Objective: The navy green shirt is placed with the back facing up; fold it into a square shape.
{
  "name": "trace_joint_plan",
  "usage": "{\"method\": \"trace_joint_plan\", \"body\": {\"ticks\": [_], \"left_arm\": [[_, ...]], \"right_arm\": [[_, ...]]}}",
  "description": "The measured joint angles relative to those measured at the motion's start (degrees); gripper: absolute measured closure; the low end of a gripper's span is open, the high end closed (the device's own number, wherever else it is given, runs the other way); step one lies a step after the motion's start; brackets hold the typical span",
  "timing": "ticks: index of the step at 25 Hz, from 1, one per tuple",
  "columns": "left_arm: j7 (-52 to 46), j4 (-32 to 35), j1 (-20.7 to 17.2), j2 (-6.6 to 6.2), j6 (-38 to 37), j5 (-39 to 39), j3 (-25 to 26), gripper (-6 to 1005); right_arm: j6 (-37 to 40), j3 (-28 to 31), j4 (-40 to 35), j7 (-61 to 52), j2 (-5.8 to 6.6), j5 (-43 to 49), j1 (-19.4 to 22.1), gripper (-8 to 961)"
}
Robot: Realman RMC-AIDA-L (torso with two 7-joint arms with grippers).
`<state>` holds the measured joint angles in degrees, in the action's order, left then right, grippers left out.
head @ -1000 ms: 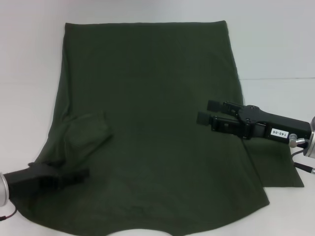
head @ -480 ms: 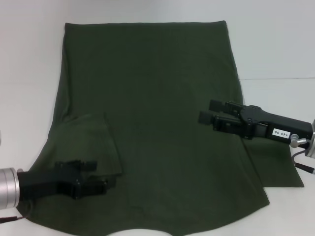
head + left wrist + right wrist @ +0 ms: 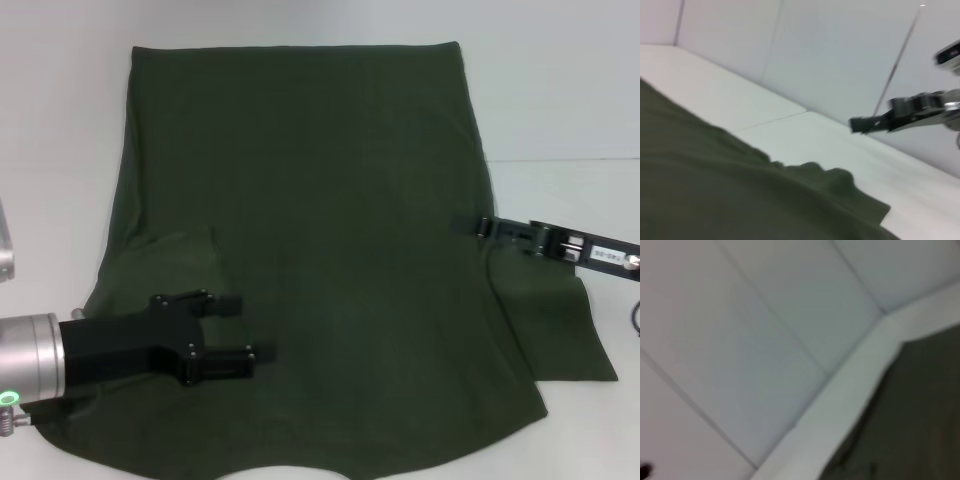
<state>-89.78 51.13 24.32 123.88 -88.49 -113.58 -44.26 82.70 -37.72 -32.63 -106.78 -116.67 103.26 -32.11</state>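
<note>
Nearest the robot in the head view, the left gripper (image 3: 235,329) reaches in from the near left over the lower left part of the olive green shirt (image 3: 320,230), its two black fingers (image 3: 222,301) spread apart with nothing between them, the upper finger pointing toward the folded-in left sleeve (image 3: 175,262) that lies on top of the shirt's body just beside it. The shirt is spread flat on the white table (image 3: 560,110), plain side up, with the curved neckline at the near edge and the straight hem at the far edge. On the robot's right, the right sleeve (image 3: 560,335) lies flat on the table, sticking out past the body of the shirt. Just above that sleeve, at the shirt's right edge, the right gripper (image 3: 485,227) comes in from the right seen edge-on, so whether its fingers are released or clenched cannot be told. The left wrist view shows the rumpled olive cloth (image 3: 740,190) in the foreground, the white table beyond it, and the right gripper (image 3: 857,123) farther off above the table. The right wrist view shows a dark patch of the shirt (image 3: 910,420) against the pale table
</note>
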Motion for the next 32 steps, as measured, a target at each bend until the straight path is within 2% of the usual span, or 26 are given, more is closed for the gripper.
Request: {"method": "trace_joint_plan", "body": {"ticks": [4, 10, 18, 24, 32], "left_arm": [[2.0, -0.8, 0.5, 0.02, -1.5, 1.9, -0.2, 116], [5.5, -2.8, 1.2, -0.02, -3.3, 2.3, -0.2, 115], [8.8, -5.1, 1.3, -0.03, -3.7, 1.6, -0.2, 116], [10.9, -6.0, 0.9, -0.01, -3.5, 1.5, -0.2, 117], [11.1, -6.8, 1.5, -0.08, -2.6, 1.0, -0.2, 118]], "right_arm": [[-2.8, 0.2, -3.9, -8.4, 0.46, 3.9, 1.5, 40], [-5.5, 0.4, -7.5, -19.4, 2.25, 11.2, 2.5, 40], [-8.9, 0.6, -8.9, -27.7, 3.73, 18.7, 3.1, 41], [-11.8, 0.8, -8.6, -28.6, 3.94, 20.1, 3.8, 41], [-16.8, 0.6, -7.1, -27.9, 2.3, 20.3, 4.4, 41]]}}
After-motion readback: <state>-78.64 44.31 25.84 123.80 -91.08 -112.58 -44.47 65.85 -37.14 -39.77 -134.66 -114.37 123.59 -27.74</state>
